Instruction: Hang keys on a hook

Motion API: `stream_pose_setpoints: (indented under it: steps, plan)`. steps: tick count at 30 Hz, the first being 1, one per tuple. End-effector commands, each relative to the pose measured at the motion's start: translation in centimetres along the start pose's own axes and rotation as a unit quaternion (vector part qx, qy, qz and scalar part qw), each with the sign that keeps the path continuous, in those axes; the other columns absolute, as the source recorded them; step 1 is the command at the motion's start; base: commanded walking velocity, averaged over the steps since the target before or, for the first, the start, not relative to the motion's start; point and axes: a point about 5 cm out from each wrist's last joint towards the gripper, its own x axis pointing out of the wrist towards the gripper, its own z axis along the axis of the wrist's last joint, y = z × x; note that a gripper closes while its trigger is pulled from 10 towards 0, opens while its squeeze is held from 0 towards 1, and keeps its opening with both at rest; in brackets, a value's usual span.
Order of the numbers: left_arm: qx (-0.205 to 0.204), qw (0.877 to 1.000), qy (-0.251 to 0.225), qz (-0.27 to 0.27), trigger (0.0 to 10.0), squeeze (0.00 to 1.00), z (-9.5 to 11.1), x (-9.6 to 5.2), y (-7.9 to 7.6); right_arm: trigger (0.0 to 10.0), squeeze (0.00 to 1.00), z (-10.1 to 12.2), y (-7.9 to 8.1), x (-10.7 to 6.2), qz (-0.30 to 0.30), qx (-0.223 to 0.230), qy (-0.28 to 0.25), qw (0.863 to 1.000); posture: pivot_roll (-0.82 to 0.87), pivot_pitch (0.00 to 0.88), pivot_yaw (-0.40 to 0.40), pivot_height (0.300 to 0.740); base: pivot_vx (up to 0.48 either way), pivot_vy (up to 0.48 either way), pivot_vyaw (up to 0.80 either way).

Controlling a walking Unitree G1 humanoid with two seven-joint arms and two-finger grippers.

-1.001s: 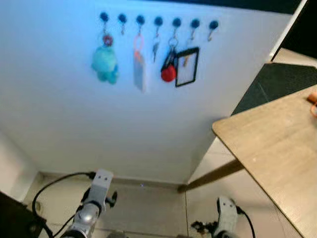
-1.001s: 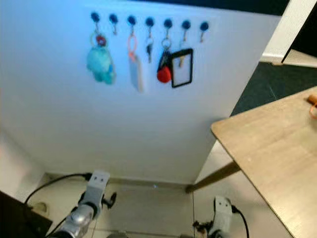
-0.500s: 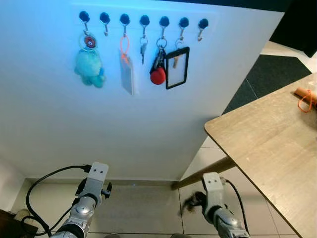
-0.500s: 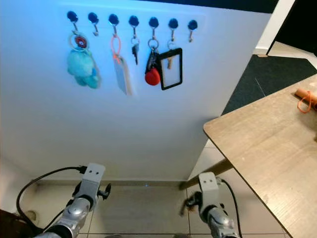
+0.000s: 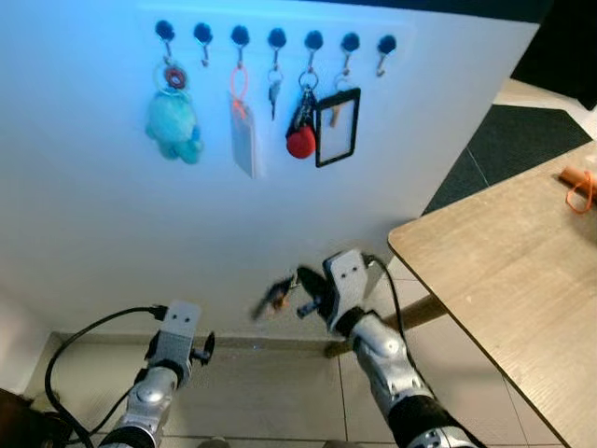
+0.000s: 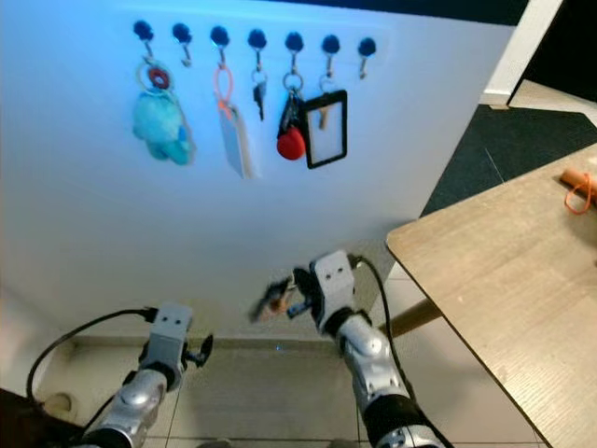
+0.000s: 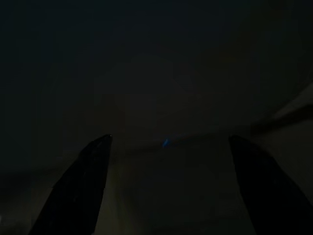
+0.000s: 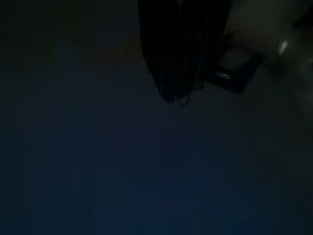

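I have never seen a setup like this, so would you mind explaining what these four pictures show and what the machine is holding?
This is a humanoid robot with two silver arms, each ending in a gripper of two long black fingers. The two bright pictures come from a stereo camera in its head, looking forward and down. They show a white wall with a row of dark hooks; a teal plush toy, a red ball charm, a black-framed card holder and other tags hang there. The hook furthest right is bare. A wooden table stands at the right.

The right gripper is raised before the wall with a blurred bunch of keys in its fingers. The left gripper hangs low and idle.

The two dark pictures are from wrist cameras, one looking along each gripper's fingers; the left one shows its fingers spread apart.
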Motion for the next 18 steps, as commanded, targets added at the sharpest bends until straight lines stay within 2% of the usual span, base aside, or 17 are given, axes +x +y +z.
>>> stream_pose_setpoints:
  steps: [1, 2, 3, 4, 6, 7, 10, 11, 13, 14, 16, 17, 18]
  plan:
    - [0.010, 1.000, -0.024, -0.012, 10.0, 0.00, 0.5, -0.3, 0.5, 10.0, 0.00, 0.5, -0.3, -0.2, -0.010, 0.004, -0.010, 1.000, 0.05, 0.069, -0.068, 0.740, 0.000, 0.000, 0.00]
    - [0.021, 0.999, -0.043, -0.018, 10.0, 0.00, 1.0, -0.3, 0.6, 10.0, 0.00, 1.2, -0.3, -0.2, -0.009, -0.002, -0.022, 1.000, 0.05, 0.073, -0.068, 0.740, 0.000, 0.000, 0.00]
    - [0.021, 0.999, -0.043, -0.018, 10.0, 0.00, 1.0, -0.3, 0.6, 10.0, 0.00, 1.2, -0.3, -0.2, -0.009, -0.002, -0.022, 1.000, 0.05, 0.073, -0.068, 0.740, 0.000, 0.000, 0.00]
    - [0.036, 0.995, -0.097, -0.016, 10.0, 0.00, 2.8, -0.4, 1.2, 10.0, 0.00, 2.9, -0.3, -0.3, -0.001, -0.009, -0.049, 0.999, 0.05, 0.079, -0.069, 0.740, 0.000, 0.000, 0.00]
    - [0.039, 0.993, -0.113, -0.015, 10.0, 0.00, 3.4, -0.5, 1.4, 10.0, 0.00, 3.5, -0.3, -0.4, 0.002, -0.010, -0.057, 0.998, 0.05, 0.079, -0.069, 0.740, 0.000, 0.000, 0.00]
    - [0.043, 0.988, -0.148, -0.027, 10.0, 0.00, 5.0, -0.5, 1.5, 10.0, 0.00, 4.9, 0.1, -0.5, 0.020, -0.023, -0.074, 0.997, 0.04, 0.081, -0.069, 0.740, 0.000, 0.000, 0.00]
    - [0.042, 0.981, -0.186, -0.039, 10.0, 0.00, 6.9, -0.6, 1.6, 10.0, 0.00, 6.6, 0.8, -0.3, 0.053, -0.039, -0.090, 0.994, 0.04, 0.083, -0.068, 0.740, 0.000, 0.000, 0.00]
    - [0.042, 0.981, -0.186, -0.039, 10.0, 0.00, 6.9, -0.6, 1.6, 10.0, 0.00, 6.6, 0.8, -0.3, 0.053, -0.039, -0.090, 0.994, 0.04, 0.083, -0.068, 0.740, 0.000, 0.000, 0.00]
    - [0.039, 0.975, -0.216, -0.042, 10.0, 0.00, 8.5, -0.5, 1.8, 10.0, 0.00, 8.2, 1.5, 0.1, 0.071, -0.042, -0.104, 0.991, 0.04, 0.083, -0.068, 0.740, 0.000, 0.000, 0.00]
    - [0.039, 0.975, -0.216, -0.042, 10.0, 0.00, 8.5, -0.5, 1.8, 10.0, 0.00, 8.2, 1.5, 0.1, 0.071, -0.042, -0.104, 0.991, 0.04, 0.083, -0.068, 0.740, 0.000, 0.000, 0.00]
    - [0.033, 0.967, -0.250, -0.047, 10.0, 0.00, 10.7, -0.4, 1.9, 10.0, 0.00, 10.2, 2.1, 0.8, 0.087, -0.039, -0.125, 0.987, 0.04, 0.083, -0.071, 0.740, 0.000, 0.000, 0.00]
    - [0.033, 0.967, -0.250, -0.047, 10.0, 0.00, 10.7, -0.4, 1.9, 10.0, 0.00, 10.2, 2.1, 0.8, 0.087, -0.039, -0.125, 0.987, 0.04, 0.083, -0.071, 0.740, 0.000, 0.000, 0.00]
    - [0.031, 0.962, -0.268, -0.053, 10.0, 0.00, 11.9, -0.4, 1.8, 10.0, 0.00, 11.3, 2.4, 1.3, 0.095, -0.035, -0.138, 0.985, 0.04, 0.084, -0.073, 0.740, 0.000, 0.000, 0.00]
